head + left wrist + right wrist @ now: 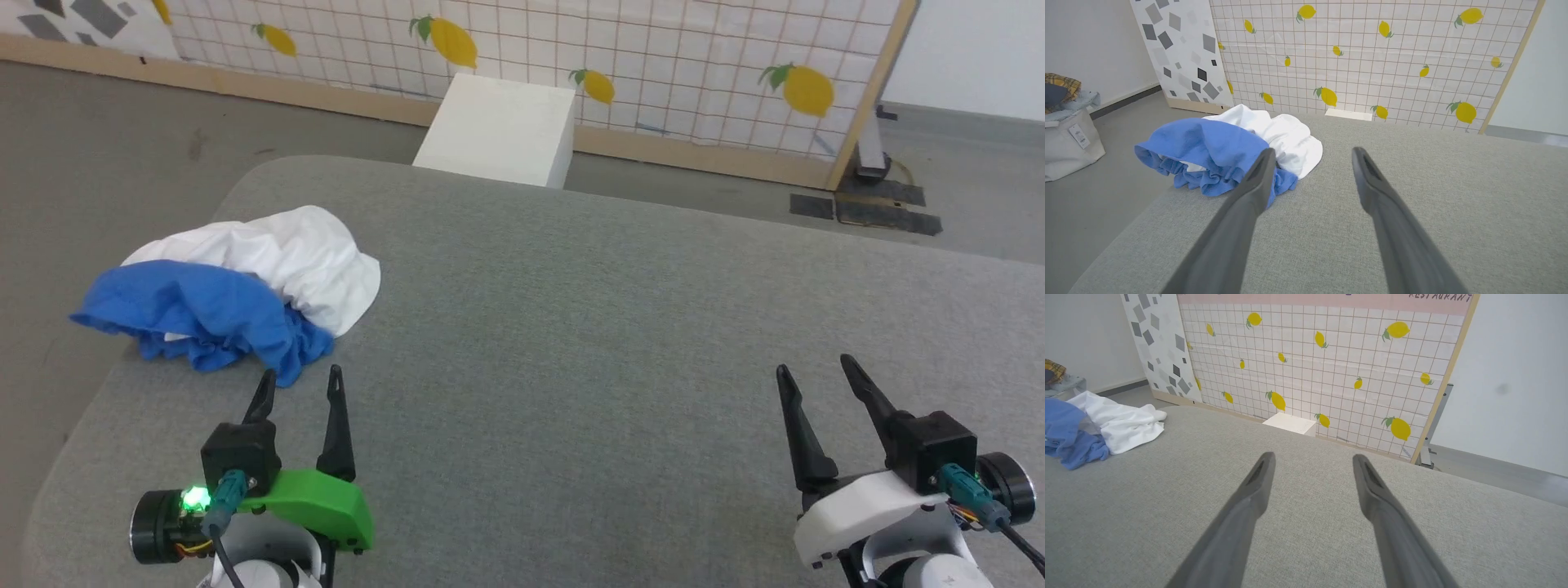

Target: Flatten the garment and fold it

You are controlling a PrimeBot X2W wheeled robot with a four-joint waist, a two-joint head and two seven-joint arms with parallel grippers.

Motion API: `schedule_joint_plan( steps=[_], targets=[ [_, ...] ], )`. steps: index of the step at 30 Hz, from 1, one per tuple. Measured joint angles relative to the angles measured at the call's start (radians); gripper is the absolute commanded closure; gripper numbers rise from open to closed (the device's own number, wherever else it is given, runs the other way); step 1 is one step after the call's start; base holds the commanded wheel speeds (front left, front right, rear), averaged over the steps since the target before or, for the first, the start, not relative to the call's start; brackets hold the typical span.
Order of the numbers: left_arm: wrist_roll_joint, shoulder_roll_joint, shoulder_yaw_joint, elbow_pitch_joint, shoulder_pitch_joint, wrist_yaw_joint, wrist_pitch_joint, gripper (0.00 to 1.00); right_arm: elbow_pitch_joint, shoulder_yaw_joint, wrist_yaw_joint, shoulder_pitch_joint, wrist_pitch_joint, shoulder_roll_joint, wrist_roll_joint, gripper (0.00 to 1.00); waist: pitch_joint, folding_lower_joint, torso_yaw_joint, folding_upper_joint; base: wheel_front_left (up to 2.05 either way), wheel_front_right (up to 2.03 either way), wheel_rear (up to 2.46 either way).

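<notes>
Garment (245, 286) lies crumpled in a heap at the far left edge of the counter (588, 327) — white body bunched behind, blue sleeve fabric spilling toward the front and out past the rim. The left gripper (302, 373) hovers just in front of the blue folds, fingers spread apart and holding nothing. The right gripper (814, 364) sits well apart from the cloth, over bare grey counter — fingers likewise parted and empty.
</notes>
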Motion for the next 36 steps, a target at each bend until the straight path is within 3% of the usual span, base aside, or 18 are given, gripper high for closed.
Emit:
schedule_joint_plan(
  steps=[36],
  targets=[
    [-0.073, -0.002, 0.010, 0.014, 0.001, 0.018, -0.072, 0.00, 0.035, -0.007, 0.000, -0.010, -0.064, 0.000, 0.037, 0.00, -0.001, 0.0000, 0.192, 0.0000, 0.00, 0.00, 0.00]
  ],
)
